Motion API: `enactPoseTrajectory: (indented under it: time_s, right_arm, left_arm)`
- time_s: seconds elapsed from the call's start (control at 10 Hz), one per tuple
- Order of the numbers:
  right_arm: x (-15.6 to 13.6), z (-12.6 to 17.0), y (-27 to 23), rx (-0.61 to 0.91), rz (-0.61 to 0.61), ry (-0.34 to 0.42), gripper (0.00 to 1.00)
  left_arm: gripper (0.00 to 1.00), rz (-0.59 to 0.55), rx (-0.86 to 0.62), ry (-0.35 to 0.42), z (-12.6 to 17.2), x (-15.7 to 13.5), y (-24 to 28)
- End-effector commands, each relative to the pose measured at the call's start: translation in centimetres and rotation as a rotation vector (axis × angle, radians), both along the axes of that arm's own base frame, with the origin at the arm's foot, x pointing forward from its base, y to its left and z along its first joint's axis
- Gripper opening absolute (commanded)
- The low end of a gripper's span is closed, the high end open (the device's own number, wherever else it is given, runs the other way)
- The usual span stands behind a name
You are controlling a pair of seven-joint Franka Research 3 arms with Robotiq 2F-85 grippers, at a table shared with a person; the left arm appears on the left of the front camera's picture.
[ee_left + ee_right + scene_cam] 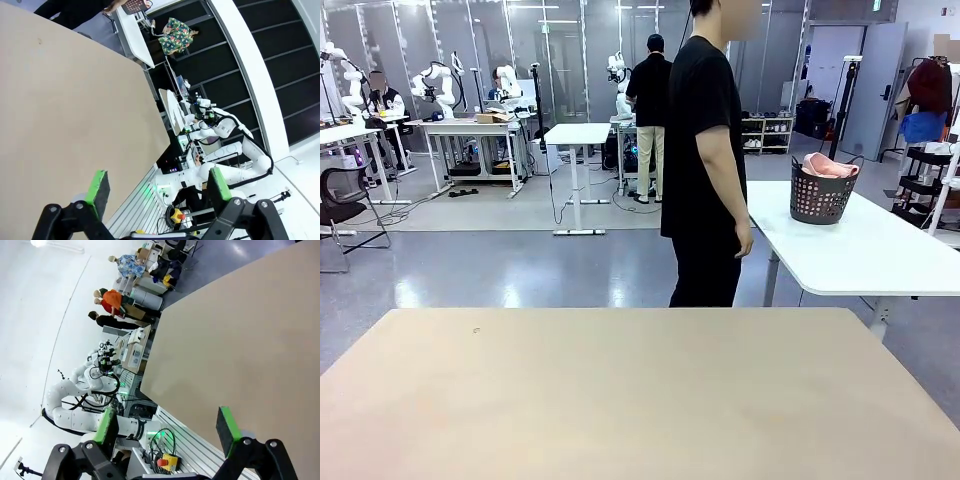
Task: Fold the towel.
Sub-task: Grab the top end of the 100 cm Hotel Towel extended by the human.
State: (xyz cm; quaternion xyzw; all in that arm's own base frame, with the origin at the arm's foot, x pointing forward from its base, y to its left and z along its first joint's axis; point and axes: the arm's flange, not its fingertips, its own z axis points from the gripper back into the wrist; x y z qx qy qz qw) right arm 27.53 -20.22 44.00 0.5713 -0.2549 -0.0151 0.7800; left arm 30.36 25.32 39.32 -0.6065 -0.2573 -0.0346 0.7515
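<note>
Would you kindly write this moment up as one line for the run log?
towel: in basket on white table | person: standing beside it | left gripper: open | right gripper: open

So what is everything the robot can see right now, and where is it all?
Work table: one, beige, nearest the front camera.
Side table: one, white, behind the work table, to the right.
Basket: one, dark grey, perforated, standing on the side table.
Towel: one, salmon pink, bunched up in the basket.
Office chair: one, black, on the floor at far left.
Person: one, dressed in black, standing at the work table's far side, next to the side table.
Left tool: one, black with green pads, open, hanging over the work table's edge.
Right tool: one, black with green pads, open, hanging over the work table's edge.
</note>
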Motion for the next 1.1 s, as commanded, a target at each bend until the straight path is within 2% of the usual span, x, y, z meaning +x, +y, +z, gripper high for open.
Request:
enactPoseTrajectory:
  time_s: [0.0, 1.0]
  right_arm:
    - [-0.2, 0.06, -0.38, 0.012, -0.004, -0.01, 1.0]
    - [-0.2, 0.06, -0.38, 0.012, -0.004, -0.01, 1.0]
  left_arm:
    - [1.0, 0.002, -0.004, 0.003, -0.13, -0.45, 0.29]
    - [1.0, 0.002, -0.004, 0.003, -0.13, -0.45, 0.29]
